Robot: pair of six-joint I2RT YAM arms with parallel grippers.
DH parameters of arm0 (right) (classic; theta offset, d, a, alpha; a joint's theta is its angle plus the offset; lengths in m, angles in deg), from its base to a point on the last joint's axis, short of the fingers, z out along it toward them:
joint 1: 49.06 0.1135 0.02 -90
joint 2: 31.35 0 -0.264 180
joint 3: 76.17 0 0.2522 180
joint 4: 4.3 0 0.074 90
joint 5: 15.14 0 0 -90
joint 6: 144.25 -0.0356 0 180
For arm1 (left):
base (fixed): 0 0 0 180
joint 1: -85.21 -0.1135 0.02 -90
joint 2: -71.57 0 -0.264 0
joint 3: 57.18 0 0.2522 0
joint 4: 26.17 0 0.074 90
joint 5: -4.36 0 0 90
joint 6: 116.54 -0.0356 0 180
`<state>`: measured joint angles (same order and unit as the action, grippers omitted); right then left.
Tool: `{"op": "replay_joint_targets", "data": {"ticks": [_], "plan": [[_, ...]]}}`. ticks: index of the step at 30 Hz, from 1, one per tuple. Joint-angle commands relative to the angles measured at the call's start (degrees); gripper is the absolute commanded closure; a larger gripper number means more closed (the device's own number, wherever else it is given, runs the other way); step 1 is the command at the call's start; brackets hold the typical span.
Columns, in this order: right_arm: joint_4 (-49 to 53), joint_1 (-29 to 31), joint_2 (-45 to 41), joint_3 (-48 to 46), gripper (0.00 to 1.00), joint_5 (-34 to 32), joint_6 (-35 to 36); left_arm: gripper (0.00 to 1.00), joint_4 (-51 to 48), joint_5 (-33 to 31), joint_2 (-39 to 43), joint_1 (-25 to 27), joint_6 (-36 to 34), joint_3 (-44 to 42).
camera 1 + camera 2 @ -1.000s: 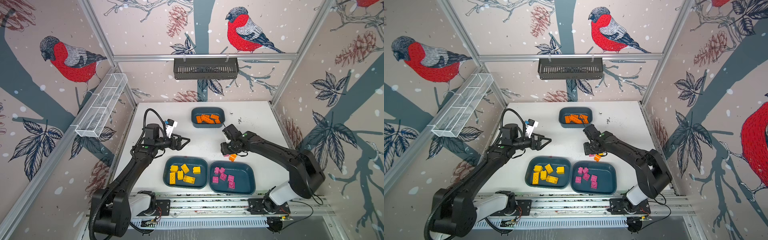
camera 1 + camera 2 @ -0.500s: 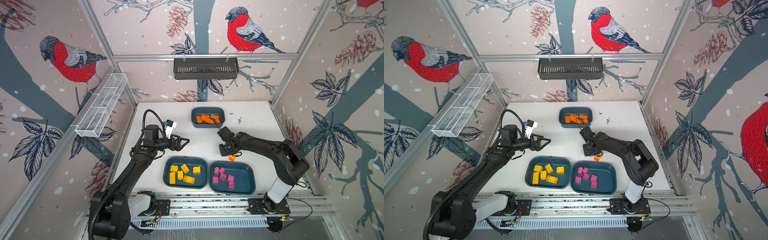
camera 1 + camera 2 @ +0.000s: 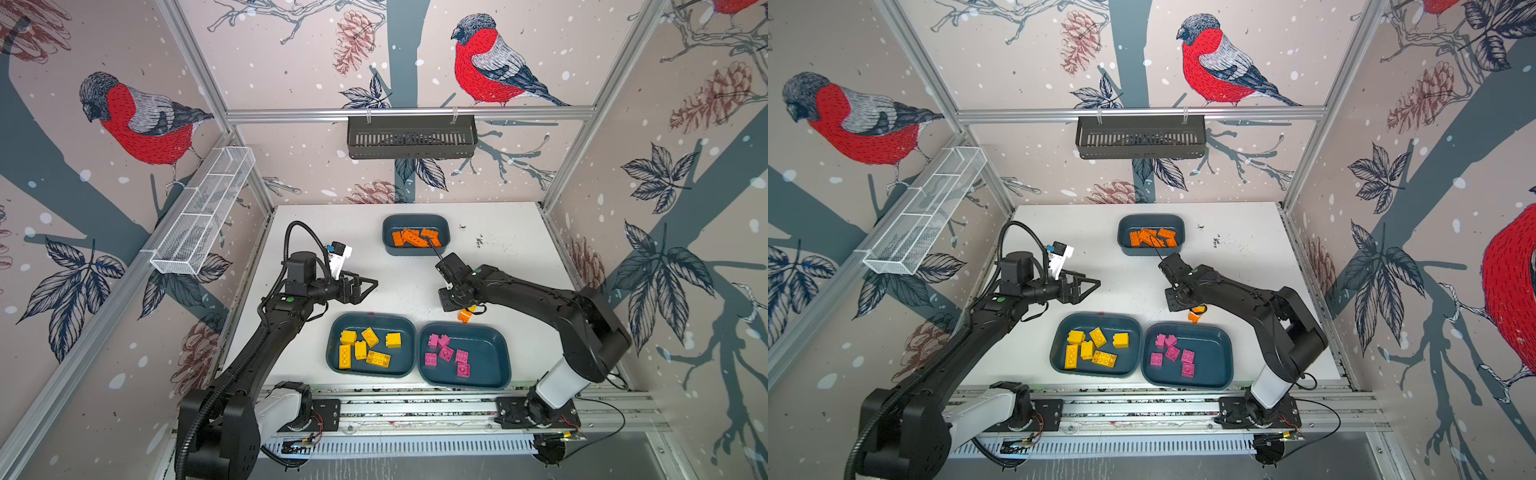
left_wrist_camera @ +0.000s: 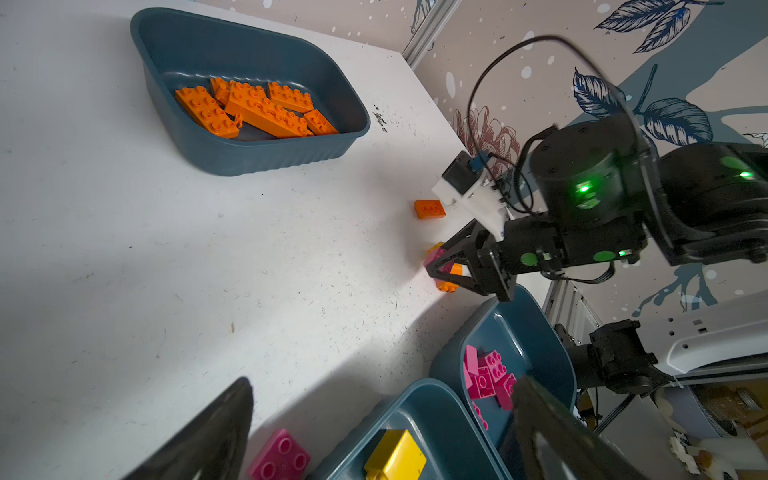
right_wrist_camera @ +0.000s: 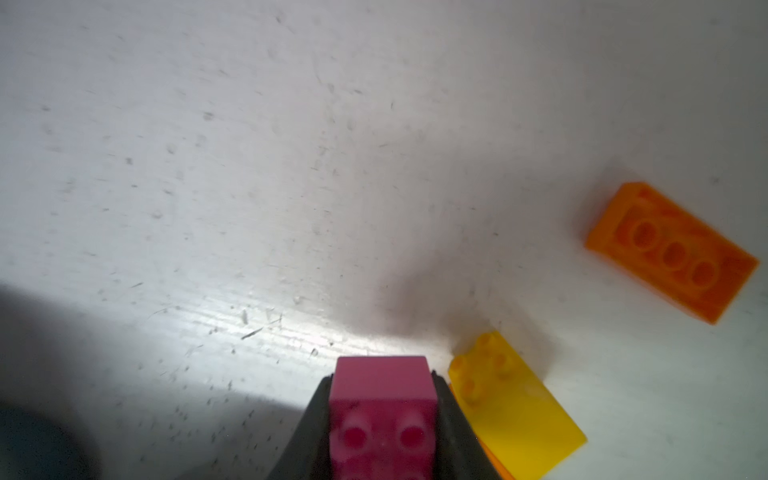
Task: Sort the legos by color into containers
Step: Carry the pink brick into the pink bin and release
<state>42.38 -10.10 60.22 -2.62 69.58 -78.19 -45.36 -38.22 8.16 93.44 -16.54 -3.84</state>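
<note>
Along the near edge of the surface (image 3: 399, 286) the yellow-filled tub (image 3: 329, 353) and pink-filled tub (image 3: 508, 361) sit almost touching. Just past the latter's far rim the right pincer (image 5: 381, 376) clamps a pink brick (image 5: 380, 411), apparently just above the surface, a loose yellow brick (image 5: 511, 407) just beside it and an orange brick (image 5: 673, 253) near, while the left pincer (image 3: 368, 289) hangs wide open over bare surface. Farthest, the orange-filled tub (image 3: 415, 250) has open room all round.
</note>
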Motion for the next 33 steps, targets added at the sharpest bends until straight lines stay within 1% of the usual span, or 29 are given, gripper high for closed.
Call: {"op": "replay_joint_targets", "data": {"ticks": [1, 4, 6, 9, 12, 13, 14, 16, 18, 19, 23, 25, 28, 31, 33], "plan": [[5.3, 0.2, -6.2, -0.4, 0.76, 4.7, 1.0, 0.03, 0.9, 0.3, -0.1, -0.2, -0.9, 0.0], [8.4, 0.4, -12.8, -2.8, 0.76, 10.1, -1.6, 0.04, 1.3, 0.5, -0.5, -0.2, -0.8, -0.2], [10.6, 1.3, -15.7, -5.2, 0.75, 14.1, -2.3, 0.04, 1.3, 0.6, -0.8, -0.1, -0.9, -0.1], [14.3, 4.9, -19.1, -8.3, 0.74, 15.0, -2.6, 0.04, 1.4, 0.8, -1.1, -0.1, -1.0, 0.0], [15.3, 6.5, -22.2, -12.0, 0.71, 15.3, -4.4, 0.04, 1.4, 1.2, -1.4, -0.2, -1.5, 0.2], [14.9, 6.8, -22.8, -13.3, 0.68, 15.4, -4.9, 0.04, 1.3, 1.3, -1.4, -0.2, -1.7, 0.2], [14.6, 6.8, -22.8, -14.1, 0.61, 15.4, -5.0, 0.04, 1.1, 1.4, -1.4, -0.2, -1.9, 0.3], [14.6, 6.7, -22.4, -13.2, 0.45, 13.9, -5.3, 0.04, 0.7, 1.5, -1.4, -0.2, -2.1, 0.5], [14.3, 5.9, -22.4, -11.0, 0.37, 12.3, -5.3, 0.04, 0.4, 1.4, -1.4, -0.2, -2.2, 0.6], [14.0, 4.9, -22.5, -9.8, 0.35, 12.2, -5.0, 0.04, 0.3, 1.4, -1.2, -0.2, -2.2, 0.6], [14.3, 0.4, -21.6, -5.7, 0.35, 10.4, -1.2, 0.04, 0.1, 1.2, -0.7, -0.2, -2.5, 0.6], [14.8, -3.3, -20.0, -3.6, 0.36, 8.6, 1.4, 0.03, 0.2, 1.1, -0.6, -0.2, -2.4, 0.6], [14.5, -7.6, -15.2, -1.3, 0.37, 4.9, 4.8, 0.04, 0.6, 1.2, -0.7, -0.2, -1.9, 0.6], [12.3, -8.9, -11.1, -0.6, 0.37, 1.1, 7.9, 0.04, 0.3, 0.8, -0.5, -0.2, -1.9, 0.7], [10.6, -9.5, -8.6, -0.6, 0.37, -0.1, 10.0, 0.04, 0.1, 0.7, -0.3, -0.2, -2.1, 0.5]]}}
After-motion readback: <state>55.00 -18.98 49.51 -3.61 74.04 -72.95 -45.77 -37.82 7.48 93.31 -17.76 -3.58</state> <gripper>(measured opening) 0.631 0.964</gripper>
